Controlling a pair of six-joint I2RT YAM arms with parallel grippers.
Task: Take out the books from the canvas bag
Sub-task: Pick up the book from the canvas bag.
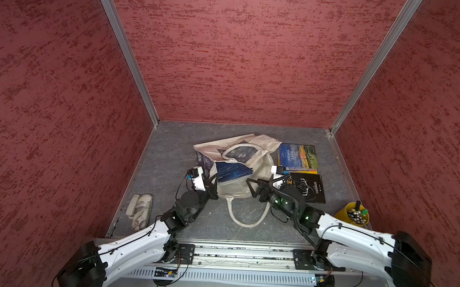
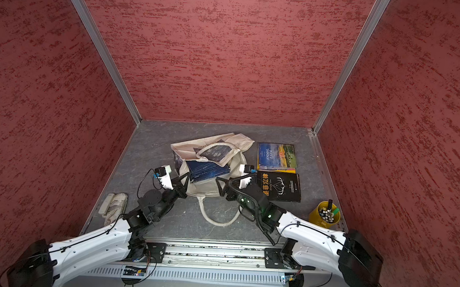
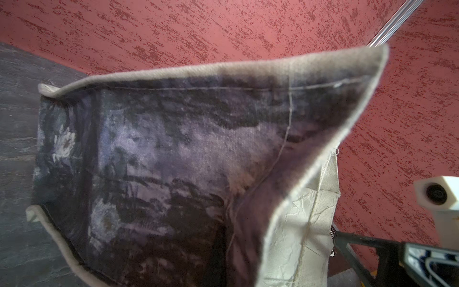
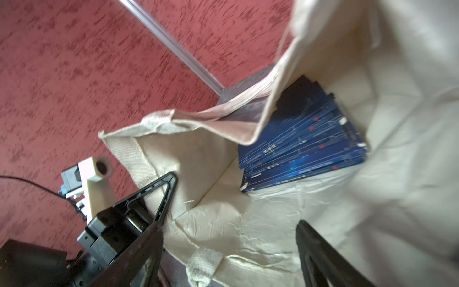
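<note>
"ANIMAL FARM" stands on the blue landscape-cover paperback (image 1: 297, 157); orange Chinese characters, "墨菲定律", run down the black paperback (image 2: 283, 187).

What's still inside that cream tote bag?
A fanned stack of dark blue books lies inside the canvas bag, seen through its open mouth. The bag's upper flap covers the stack's far end, so anything beneath or behind it cannot be seen.

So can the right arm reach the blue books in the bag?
Probably yes. The left gripper pinches the bag at its rim, holding the mouth open, and the right gripper sits open at that mouth with nothing between it and the blue books.
</note>
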